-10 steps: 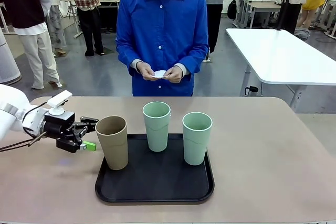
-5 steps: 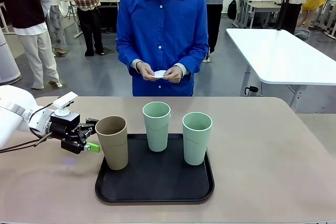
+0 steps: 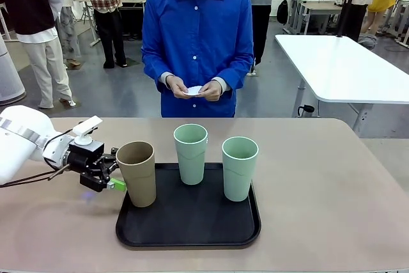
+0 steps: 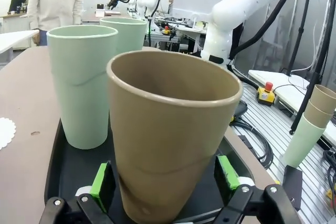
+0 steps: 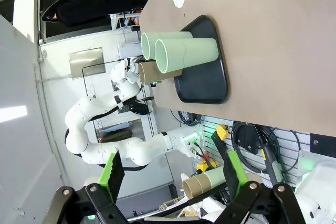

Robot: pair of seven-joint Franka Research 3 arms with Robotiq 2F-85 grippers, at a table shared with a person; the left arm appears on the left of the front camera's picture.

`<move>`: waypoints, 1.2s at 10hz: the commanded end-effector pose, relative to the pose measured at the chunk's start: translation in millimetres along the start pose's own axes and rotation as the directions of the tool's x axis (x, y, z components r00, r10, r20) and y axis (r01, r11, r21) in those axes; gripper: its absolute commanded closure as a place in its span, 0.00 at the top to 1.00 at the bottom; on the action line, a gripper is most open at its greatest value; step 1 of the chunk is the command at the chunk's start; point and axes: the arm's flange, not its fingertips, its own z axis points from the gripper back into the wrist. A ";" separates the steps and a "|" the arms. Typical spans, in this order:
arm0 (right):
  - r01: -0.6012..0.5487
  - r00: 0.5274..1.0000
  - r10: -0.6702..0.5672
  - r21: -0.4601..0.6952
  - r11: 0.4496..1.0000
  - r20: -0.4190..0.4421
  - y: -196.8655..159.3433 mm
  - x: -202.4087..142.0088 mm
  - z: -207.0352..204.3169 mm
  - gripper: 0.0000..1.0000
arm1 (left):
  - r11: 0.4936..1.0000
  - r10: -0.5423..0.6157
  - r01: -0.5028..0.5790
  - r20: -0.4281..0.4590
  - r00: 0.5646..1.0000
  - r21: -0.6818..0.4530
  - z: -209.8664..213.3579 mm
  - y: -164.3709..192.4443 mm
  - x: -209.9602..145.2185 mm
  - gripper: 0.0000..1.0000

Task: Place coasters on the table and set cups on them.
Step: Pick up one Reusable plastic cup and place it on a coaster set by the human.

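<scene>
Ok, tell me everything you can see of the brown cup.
The brown cup is a tall, tapered, handleless tumbler, matte tan, with a faint ridge low on its wall. It looks empty and stands upright at the left edge of the black tray, apart from the two green cups. The left claw straddles its lower part, open, green pads close on either side.

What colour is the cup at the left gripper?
The cup is tan-brown; the left wrist view shows it best.
</scene>
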 end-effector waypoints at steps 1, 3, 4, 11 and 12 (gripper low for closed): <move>-0.003 1.000 0.003 0.022 1.000 -0.004 0.4 1.0 -0.1 1.00 | 0.998 -0.059 0.058 -0.038 0.998 -0.022 -7.4 4.5 -6.1 1.00; -0.003 1.000 0.003 0.022 1.000 -0.004 0.4 1.0 -0.1 1.00 | 0.996 -0.085 0.084 -0.051 0.995 -0.030 -13.6 5.8 -8.9 1.00; -0.003 1.000 0.003 0.022 1.000 -0.004 0.4 1.0 -0.1 1.00 | 0.994 -0.099 0.097 -0.041 0.994 -0.041 -16.1 5.6 -9.4 1.00; -0.003 1.000 0.003 0.022 1.000 -0.004 0.4 1.0 -0.1 1.00 | 0.990 -0.135 0.135 0.007 0.991 -0.030 -19.3 8.4 -10.6 1.00; -0.003 1.000 0.003 0.022 1.000 -0.004 0.4 1.0 -0.1 1.00 | 0.990 -0.137 0.137 0.008 0.991 -0.027 -20.9 9.1 -9.2 1.00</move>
